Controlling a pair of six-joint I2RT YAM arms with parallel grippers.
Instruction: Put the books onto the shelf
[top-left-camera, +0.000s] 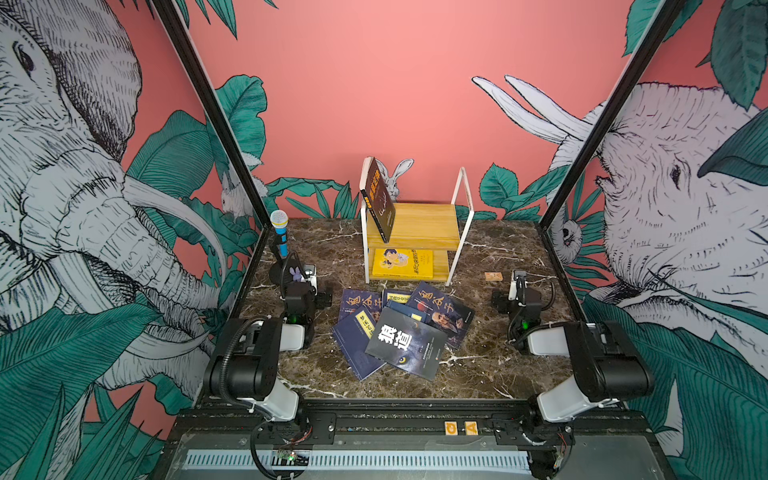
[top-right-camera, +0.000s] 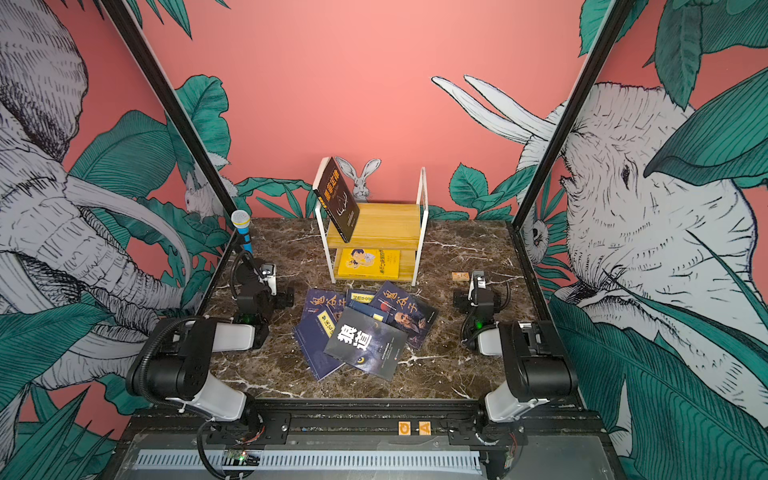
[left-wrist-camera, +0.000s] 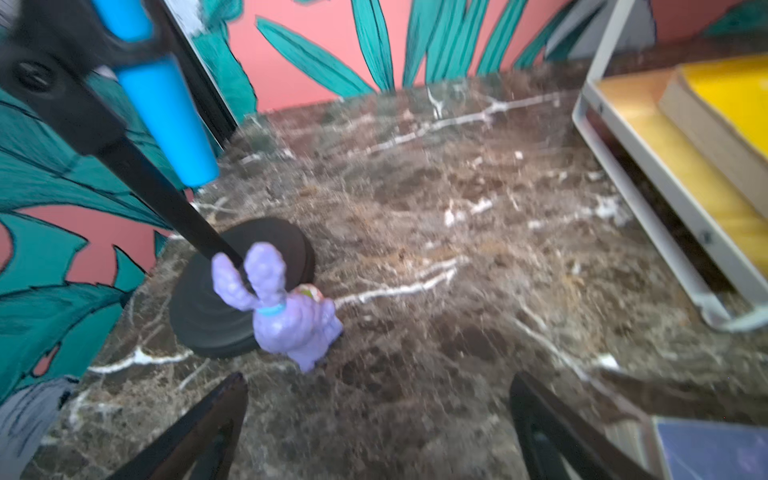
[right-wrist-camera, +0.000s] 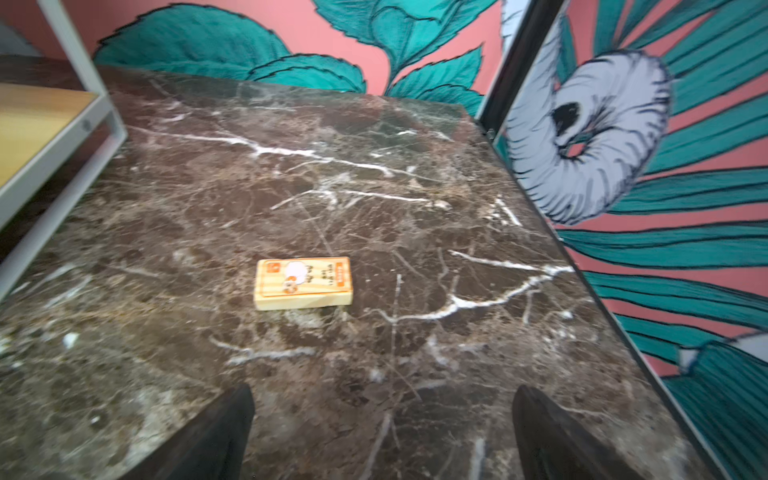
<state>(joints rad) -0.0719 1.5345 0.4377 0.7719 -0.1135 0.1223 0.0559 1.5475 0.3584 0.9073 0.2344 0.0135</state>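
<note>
On the marble table (top-left-camera: 478, 365) the shelf (top-left-camera: 424, 226) stands at the back, and the books (top-left-camera: 401, 332) lie in a loose overlapping pile just before it. The left gripper (left-wrist-camera: 380, 382) and right gripper (right-wrist-camera: 384, 390) flank the pile, both spread wide over bare marble, grasping nothing

You are looking into a robot test booth. A left arm (top-left-camera: 249, 365) and a right arm (top-left-camera: 606, 361) sit on a black rail (top-left-camera: 395, 409) at the near edge of the brown stone worktop (top-left-camera: 490, 374). Printed jungle walls (top-left-camera: 415, 104) on black posts (top-left-camera: 217, 124) close it in.
</note>
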